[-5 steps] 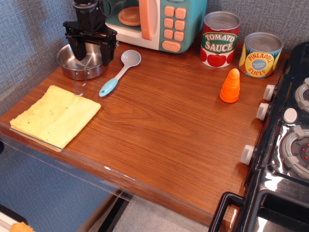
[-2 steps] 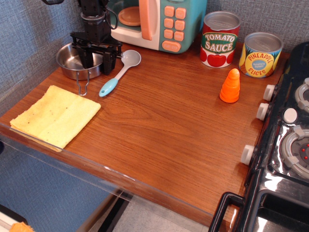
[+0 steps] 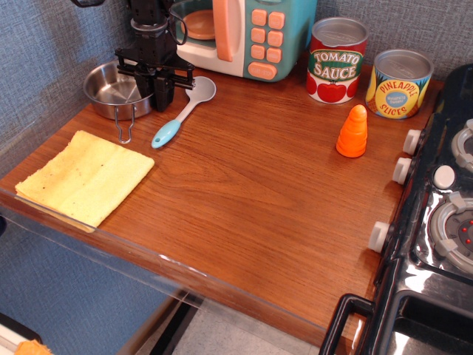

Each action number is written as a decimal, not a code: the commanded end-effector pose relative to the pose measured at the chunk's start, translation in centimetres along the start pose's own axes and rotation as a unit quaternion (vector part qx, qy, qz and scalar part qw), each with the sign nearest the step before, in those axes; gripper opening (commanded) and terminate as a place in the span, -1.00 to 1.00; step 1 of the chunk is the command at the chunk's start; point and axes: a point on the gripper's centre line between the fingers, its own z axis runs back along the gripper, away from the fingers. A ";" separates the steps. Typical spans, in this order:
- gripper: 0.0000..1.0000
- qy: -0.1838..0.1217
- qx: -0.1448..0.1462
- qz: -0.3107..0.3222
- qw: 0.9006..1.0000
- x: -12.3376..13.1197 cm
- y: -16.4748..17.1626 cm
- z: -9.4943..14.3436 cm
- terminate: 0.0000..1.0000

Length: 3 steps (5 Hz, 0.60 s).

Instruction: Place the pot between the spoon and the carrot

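Note:
The shiny steel pot (image 3: 111,87) stands at the back left of the wooden counter, its wire loop handle (image 3: 124,132) pointing toward the front. My black gripper (image 3: 157,101) comes down over the pot's right rim, with the jaws narrowed on that rim. The spoon (image 3: 185,107) lies just right of the gripper, white bowl to the back and light blue handle end to the front. The orange carrot (image 3: 352,132) stands upright far to the right, near the stove.
A yellow cloth (image 3: 85,177) lies at the front left. A toy microwave (image 3: 236,33) stands at the back. A tomato sauce can (image 3: 336,59) and a pineapple can (image 3: 397,83) stand at the back right. A black stove (image 3: 436,214) borders the right edge.
My gripper has moved right from over the pot's middle to its right rim, dropped lower, and its jaws have narrowed from wide open. The pot has shifted slightly.

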 end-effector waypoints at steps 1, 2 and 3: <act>-1.00 -0.052 0.050 0.050 0.996 -0.2 2.7 4.5 -1.00; -1.00 -0.103 0.103 0.061 0.987 -1.0 2.3 9.5 -1.00; -1.00 -0.126 0.101 0.022 0.987 -1.8 -1.6 11.9 -1.00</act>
